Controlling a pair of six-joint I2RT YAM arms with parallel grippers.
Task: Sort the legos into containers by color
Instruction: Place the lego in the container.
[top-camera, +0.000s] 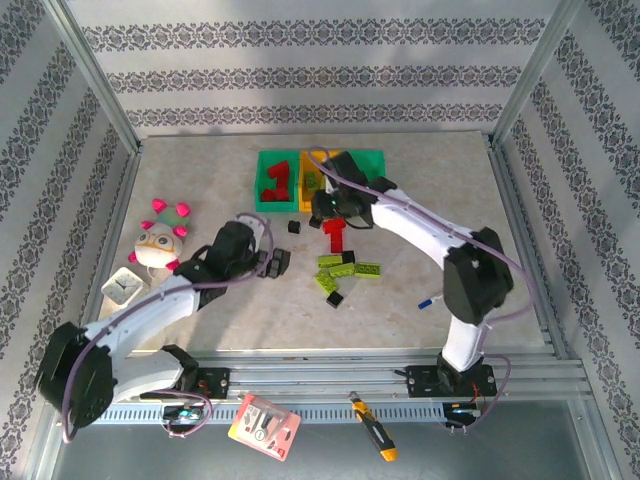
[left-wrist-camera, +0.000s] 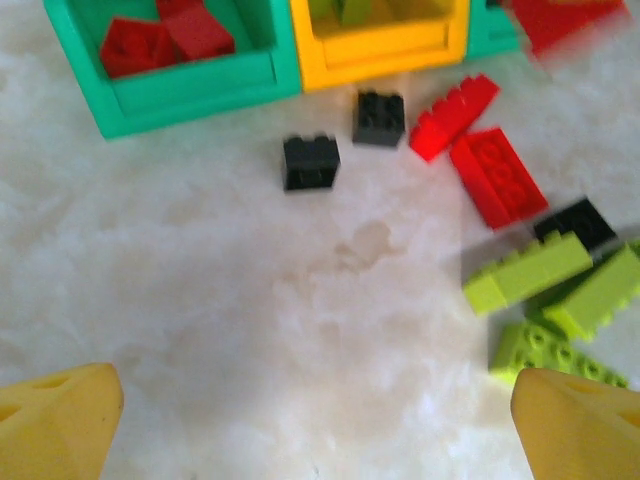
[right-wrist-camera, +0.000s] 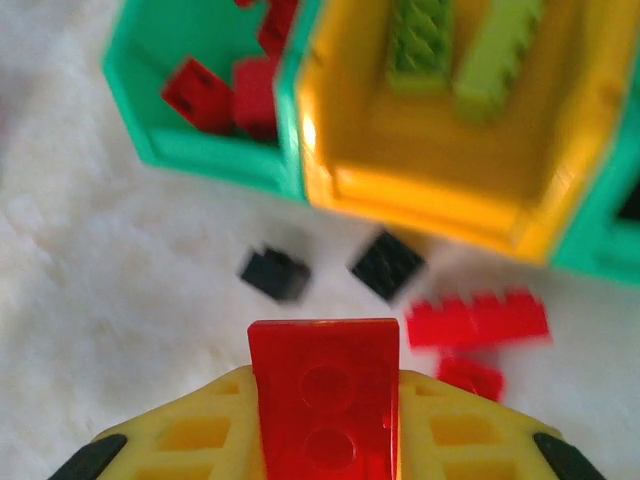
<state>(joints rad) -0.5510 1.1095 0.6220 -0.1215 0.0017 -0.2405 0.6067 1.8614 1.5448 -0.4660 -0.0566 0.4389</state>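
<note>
The right arm (top-camera: 420, 228) rises from its base at the near right edge of the bench (top-camera: 200, 180), bends at the elbow and reaches far and left. This puts the right gripper (top-camera: 335, 212) just on the near side of the three containers. Its yellow fingers (right-wrist-camera: 190, 440) are clamped on a red brick (right-wrist-camera: 323, 385) (two round hollows on the brick face the wrist camera). The left arm (top-camera: 150, 315) lies low, stretched from the near left corner toward the middle. The left gripper (left-wrist-camera: 320, 440) points to the far side with its jaws spread wide and nothing between them. Ahead of it on the bench lie two black bricks (left-wrist-camera: 310, 162), two loose red bricks (left-wrist-camera: 497, 177) and, further right, a cluster of lime green bricks (left-wrist-camera: 527, 272). The left green container (top-camera: 276, 207) holds red bricks. The orange-yellow container (right-wrist-camera: 420, 200) beside it holds lime green ones. The right green container (top-camera: 372, 158) is partly hidden by the right arm.
</note>
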